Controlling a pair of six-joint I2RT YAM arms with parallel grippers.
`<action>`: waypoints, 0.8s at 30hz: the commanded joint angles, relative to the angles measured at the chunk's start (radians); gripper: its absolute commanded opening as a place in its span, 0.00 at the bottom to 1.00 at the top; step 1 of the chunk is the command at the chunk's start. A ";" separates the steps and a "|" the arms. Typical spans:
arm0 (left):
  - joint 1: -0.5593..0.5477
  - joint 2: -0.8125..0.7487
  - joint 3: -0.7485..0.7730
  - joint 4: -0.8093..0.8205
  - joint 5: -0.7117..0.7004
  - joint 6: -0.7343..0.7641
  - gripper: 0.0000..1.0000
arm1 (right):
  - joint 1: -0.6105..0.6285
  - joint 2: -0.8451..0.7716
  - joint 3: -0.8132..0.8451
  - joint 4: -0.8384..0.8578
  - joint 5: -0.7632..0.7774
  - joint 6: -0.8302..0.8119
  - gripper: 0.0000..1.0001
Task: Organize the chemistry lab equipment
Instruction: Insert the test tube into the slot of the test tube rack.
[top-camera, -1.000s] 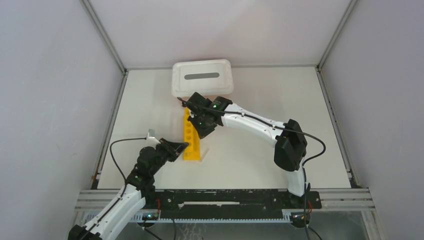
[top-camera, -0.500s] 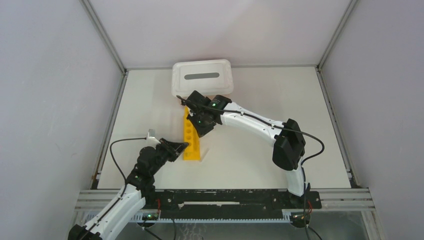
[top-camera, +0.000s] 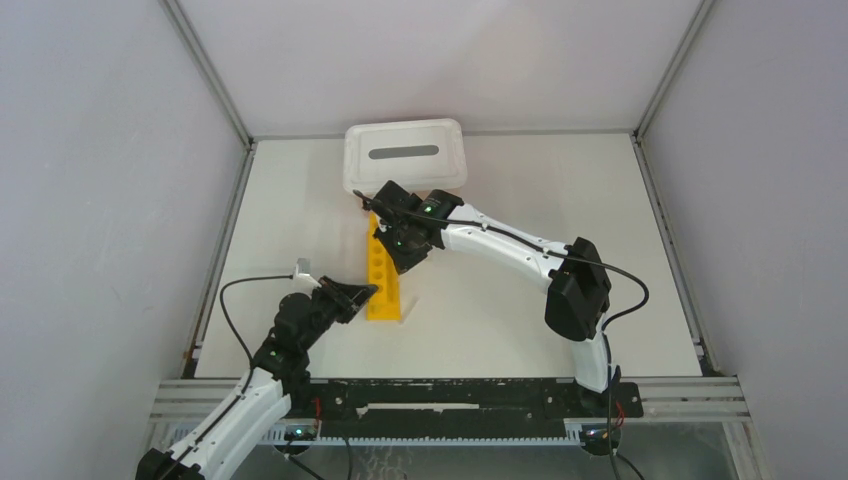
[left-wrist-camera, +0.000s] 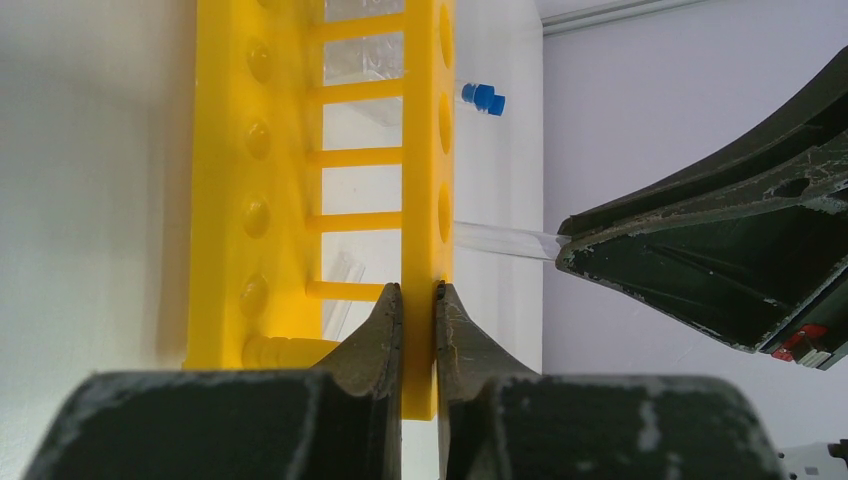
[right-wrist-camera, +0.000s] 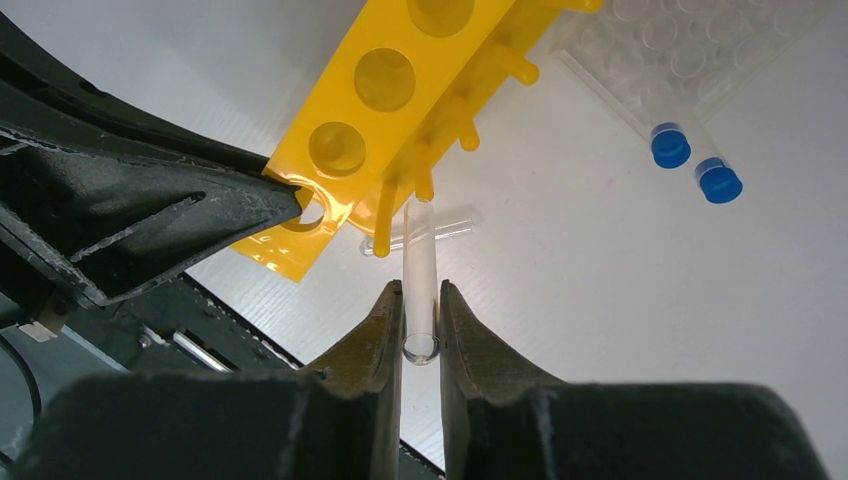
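The long yellow rack (top-camera: 383, 285) stands on the table, and my left gripper (left-wrist-camera: 418, 295) is shut on the near end of its holed top plate (left-wrist-camera: 443, 150). My right gripper (right-wrist-camera: 420, 290) is shut on a clear glass tube (right-wrist-camera: 420, 255). That clear tube (left-wrist-camera: 500, 238) points at the rack's row of pegs, its far end close to the tip of one of them. Two blue-capped tubes (right-wrist-camera: 670, 145) lie beside a clear gridded rack (right-wrist-camera: 690, 50). Another clear tube (right-wrist-camera: 440, 228) lies flat on the table under the held one.
A white bin with a slotted lid (top-camera: 405, 155) sits just behind the yellow rack's far end. The right arm (top-camera: 575, 290) reaches across from the right. Grey walls close in the table on three sides.
The right arm has shifted very slightly to the left. The left arm and the rack have not moved.
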 joint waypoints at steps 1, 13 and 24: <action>-0.005 0.011 -0.175 -0.023 0.048 0.042 0.10 | -0.009 -0.004 0.032 0.053 0.043 -0.007 0.03; -0.006 0.009 -0.174 -0.036 0.045 0.047 0.10 | -0.011 -0.024 0.025 0.066 0.057 -0.003 0.02; -0.005 0.009 -0.173 -0.040 0.041 0.050 0.10 | -0.014 -0.036 0.026 0.073 0.061 0.000 0.02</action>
